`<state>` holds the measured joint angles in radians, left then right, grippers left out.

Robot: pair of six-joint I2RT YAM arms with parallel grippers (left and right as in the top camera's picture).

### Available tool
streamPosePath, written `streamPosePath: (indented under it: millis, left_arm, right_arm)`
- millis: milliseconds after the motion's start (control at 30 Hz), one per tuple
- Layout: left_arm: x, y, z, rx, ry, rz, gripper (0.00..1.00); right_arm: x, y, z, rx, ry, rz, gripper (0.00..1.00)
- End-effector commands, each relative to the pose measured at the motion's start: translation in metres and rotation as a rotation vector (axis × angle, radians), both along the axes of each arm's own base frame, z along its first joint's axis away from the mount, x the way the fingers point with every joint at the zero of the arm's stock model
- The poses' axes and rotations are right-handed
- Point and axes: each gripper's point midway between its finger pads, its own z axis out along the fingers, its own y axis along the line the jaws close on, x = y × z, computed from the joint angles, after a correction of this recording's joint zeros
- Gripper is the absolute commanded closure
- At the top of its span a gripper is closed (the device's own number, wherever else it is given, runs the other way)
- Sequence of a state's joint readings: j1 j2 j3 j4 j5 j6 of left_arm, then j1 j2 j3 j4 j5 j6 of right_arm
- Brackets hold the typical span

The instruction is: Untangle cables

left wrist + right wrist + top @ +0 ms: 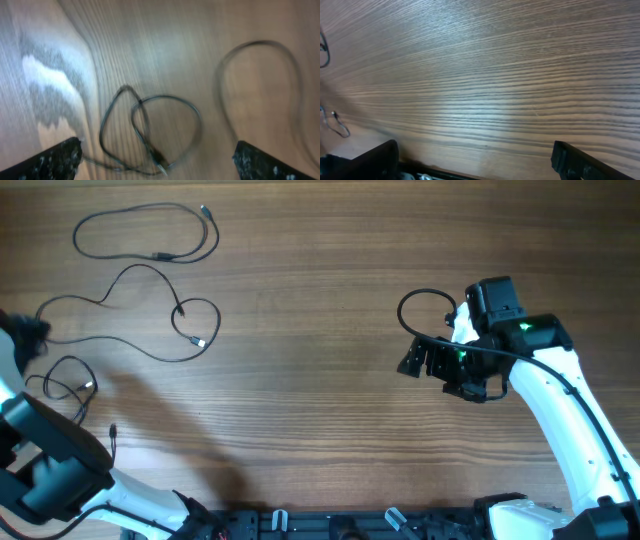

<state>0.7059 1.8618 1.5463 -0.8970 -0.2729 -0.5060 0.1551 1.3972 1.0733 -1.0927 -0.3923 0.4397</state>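
Three thin black cables lie apart at the table's left. The top cable forms a long loop. The middle cable winds down to a small loop with a silver plug. The small coiled cable lies next to my left arm. In the left wrist view this coil and its silver-tipped plug sit between my fingers, blurred. My left gripper is open and empty just above the coil. My right gripper is open and empty over bare wood at the right.
The thicker black robot wiring loops beside the right wrist. The arm bases sit along the front edge. Bits of cable show at the far left of the right wrist view. A larger cable loop lies right of the coil.
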Motion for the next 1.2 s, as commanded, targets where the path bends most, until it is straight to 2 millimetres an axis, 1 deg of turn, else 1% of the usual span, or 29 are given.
streamPosePath:
  millis: [0, 33, 67, 100, 133, 167, 200, 233, 300, 333, 367, 400, 433, 467, 500, 533, 567, 600, 633, 700, 733, 800, 867, 933, 967, 1033, 1067, 1167]
  left_arm:
    - [0.066, -0.033, 0.104, 0.004, -0.299, -0.176, 0.00]
    - [0.090, -0.073, 0.145, -0.090, -0.466, -0.309, 0.00]
    - [0.103, -0.110, 0.181, -0.176, -0.608, -0.418, 0.00]
    - [0.106, -0.144, 0.207, -0.265, -0.715, -0.498, 0.00]
    - [0.102, -0.183, 0.226, -0.369, -0.775, -0.581, 0.00]
    - [0.095, -0.205, 0.232, -0.425, -0.779, -0.621, 0.00]
    - [0.076, -0.241, 0.230, -0.506, -0.722, -0.647, 0.00]
    - [0.061, -0.266, 0.223, -0.565, -0.656, -0.659, 0.00]
    - [0.042, -0.304, 0.211, -0.667, -0.547, -0.694, 0.00]
    - [0.036, -0.323, 0.213, -0.697, -0.538, -0.801, 0.00]
    - [0.026, -0.354, 0.220, -0.716, -0.541, -1.020, 0.00]
    - [0.018, -0.365, 0.220, -0.726, -0.517, -1.055, 0.00]
    - [0.005, -0.379, 0.220, -0.737, -0.482, -1.083, 0.00]
    - [-0.007, -0.391, 0.224, -0.737, -0.467, -1.122, 0.00]
    - [-0.018, -0.400, 0.231, -0.720, -0.474, -1.159, 0.00]
    - [-0.029, -0.406, 0.239, -0.704, -0.492, -1.190, 0.00]
    - [-0.045, -0.411, 0.252, -0.674, -0.531, -1.227, 0.00]
    - [-0.062, -0.410, 0.264, -0.623, -0.571, -1.241, 0.00]
    - [-0.089, -0.400, 0.277, -0.517, -0.614, -1.194, 0.00]
    - [-0.118, -0.387, 0.288, -0.404, -0.667, -1.131, 0.00]
    - [-0.142, -0.384, 0.297, -0.331, -0.723, -1.133, 0.00]
    - [-0.181, -0.381, 0.304, -0.250, -0.790, -1.136, 0.00]
    - [-0.219, -0.382, 0.301, -0.213, -0.830, -1.141, 0.00]
    - [-0.249, -0.384, 0.300, -0.167, -0.888, -1.160, 0.00]
    - [-0.261, -0.384, 0.301, -0.141, -0.921, -1.166, 0.00]
    - [-0.275, -0.380, 0.300, -0.084, -0.956, -1.152, 0.00]
    - [-0.279, -0.380, 0.300, -0.075, -0.966, -1.152, 0.00]
    - [-0.280, -0.380, 0.300, -0.073, -0.968, -1.153, 0.00]
  right_arm:
    - [0.000, 0.018, 0.010, 0.115, -0.008, 0.051, 0.00]
    - [0.000, 0.023, 0.015, 0.144, -0.018, 0.064, 0.00]
    - [0.001, 0.023, 0.019, 0.146, -0.030, 0.065, 0.00]
    - [0.001, 0.023, 0.026, 0.147, -0.053, 0.070, 0.00]
    - [0.000, 0.023, 0.036, 0.151, -0.091, 0.077, 0.00]
    - [-0.001, 0.022, 0.043, 0.154, -0.117, 0.079, 0.00]
    - [-0.007, 0.021, 0.063, 0.161, -0.195, 0.087, 0.00]
    - [-0.011, 0.019, 0.073, 0.159, -0.238, 0.086, 0.00]
    - [-0.025, 0.015, 0.100, 0.164, -0.346, 0.070, 0.00]
    - [-0.032, 0.014, 0.111, 0.170, -0.396, 0.073, 0.00]
    - [-0.044, 0.012, 0.126, 0.178, -0.465, 0.077, 0.01]
    - [-0.051, 0.011, 0.133, 0.181, -0.500, 0.079, 0.00]
    - [-0.061, 0.007, 0.141, 0.171, -0.545, 0.073, 0.00]
    - [-0.070, -0.001, 0.146, 0.145, -0.576, 0.043, 0.00]
    - [-0.074, -0.007, 0.146, 0.120, -0.583, 0.013, 0.00]
    - [-0.081, -0.018, 0.143, 0.081, -0.575, -0.050, 0.00]
    - [-0.087, -0.025, 0.140, 0.055, -0.556, -0.100, 0.00]
    - [-0.091, -0.030, 0.137, 0.043, -0.536, -0.135, 0.00]
    - [-0.091, -0.032, 0.136, 0.036, -0.530, -0.153, 0.00]
    - [-0.091, -0.033, 0.135, 0.032, -0.528, -0.157, 0.00]
    - [-0.085, -0.038, 0.137, 0.002, -0.551, -0.181, 0.00]
    - [-0.082, -0.039, 0.139, 0.016, -0.552, -0.213, 0.00]
    - [-0.082, -0.038, 0.139, 0.016, -0.554, -0.210, 0.00]
    - [-0.082, -0.038, 0.139, 0.015, -0.554, -0.209, 0.00]
    - [-0.082, -0.038, 0.140, 0.014, -0.556, -0.206, 0.00]
    - [-0.082, -0.039, 0.139, 0.000, -0.568, -0.182, 0.00]
    - [-0.082, -0.039, 0.138, -0.009, -0.572, -0.166, 0.00]
    - [-0.084, -0.040, 0.136, -0.014, -0.563, -0.167, 0.00]
